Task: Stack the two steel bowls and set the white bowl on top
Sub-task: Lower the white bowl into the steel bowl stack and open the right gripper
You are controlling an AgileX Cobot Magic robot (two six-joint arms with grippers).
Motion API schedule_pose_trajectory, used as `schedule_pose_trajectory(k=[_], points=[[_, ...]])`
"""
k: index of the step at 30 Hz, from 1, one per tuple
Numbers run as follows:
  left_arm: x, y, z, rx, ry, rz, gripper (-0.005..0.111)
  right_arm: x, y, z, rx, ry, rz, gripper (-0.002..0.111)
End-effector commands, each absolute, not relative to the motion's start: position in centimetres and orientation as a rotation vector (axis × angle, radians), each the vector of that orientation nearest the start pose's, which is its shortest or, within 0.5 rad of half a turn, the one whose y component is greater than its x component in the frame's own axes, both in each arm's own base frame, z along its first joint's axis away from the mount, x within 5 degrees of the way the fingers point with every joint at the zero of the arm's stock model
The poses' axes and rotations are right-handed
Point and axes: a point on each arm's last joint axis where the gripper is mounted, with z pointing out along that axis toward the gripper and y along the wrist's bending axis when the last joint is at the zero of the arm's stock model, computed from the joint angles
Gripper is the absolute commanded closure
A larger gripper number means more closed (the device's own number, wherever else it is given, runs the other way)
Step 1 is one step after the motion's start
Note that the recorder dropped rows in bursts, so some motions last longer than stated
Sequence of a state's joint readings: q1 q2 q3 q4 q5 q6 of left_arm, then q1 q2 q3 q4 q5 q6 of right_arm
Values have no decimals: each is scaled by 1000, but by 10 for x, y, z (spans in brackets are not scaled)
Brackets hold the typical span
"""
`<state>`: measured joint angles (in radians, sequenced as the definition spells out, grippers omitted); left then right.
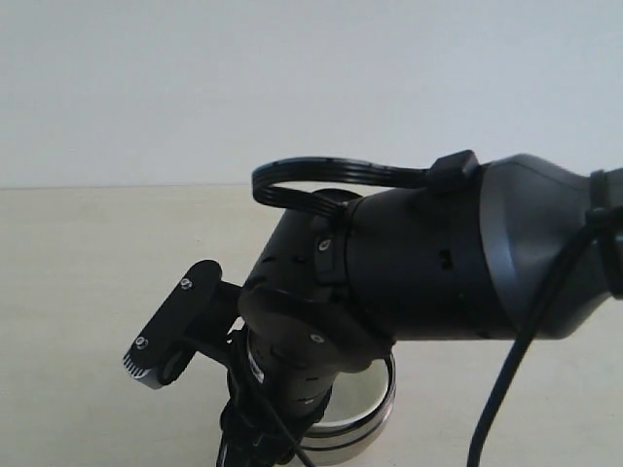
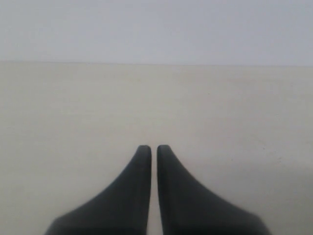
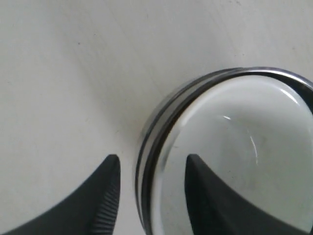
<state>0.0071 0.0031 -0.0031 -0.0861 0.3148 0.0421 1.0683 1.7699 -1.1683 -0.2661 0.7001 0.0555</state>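
Two steel bowls (image 3: 155,117) sit nested on the pale table, their shiny rims one just inside the other. The glossy white bowl (image 3: 234,142) rests inside them. My right gripper (image 3: 152,159) is open and straddles the stack's rim, one finger outside on the table side and the other over the white bowl's inside, with a gap on both sides. In the exterior view the right arm (image 1: 419,263) reaches down over the stack (image 1: 375,416) and hides most of it. My left gripper (image 2: 153,148) is shut with nothing between its fingers, over bare table.
The pale table (image 1: 88,292) runs back to a plain light wall (image 1: 195,88). The right arm's black cable (image 1: 516,360) hangs at the right, and its wrist camera block (image 1: 170,336) sticks out to the left of the stack.
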Motion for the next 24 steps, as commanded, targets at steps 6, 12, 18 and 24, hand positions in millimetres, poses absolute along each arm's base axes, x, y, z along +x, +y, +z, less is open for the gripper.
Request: schedule_pose_trajectory(k=[6, 12, 18, 24], points=[[54, -2, 186, -23, 1790, -54, 103, 184, 299, 228, -1499, 2187, 40, 79], [54, -2, 186, -23, 1790, -54, 103, 179, 296, 245, -1435, 2192, 121, 94], [54, -2, 186, -23, 1790, -54, 103, 178, 297, 235, -1445, 2196, 125, 108], [54, -2, 186, -23, 1790, -54, 103, 176, 294, 206, -1480, 2222, 101, 108]])
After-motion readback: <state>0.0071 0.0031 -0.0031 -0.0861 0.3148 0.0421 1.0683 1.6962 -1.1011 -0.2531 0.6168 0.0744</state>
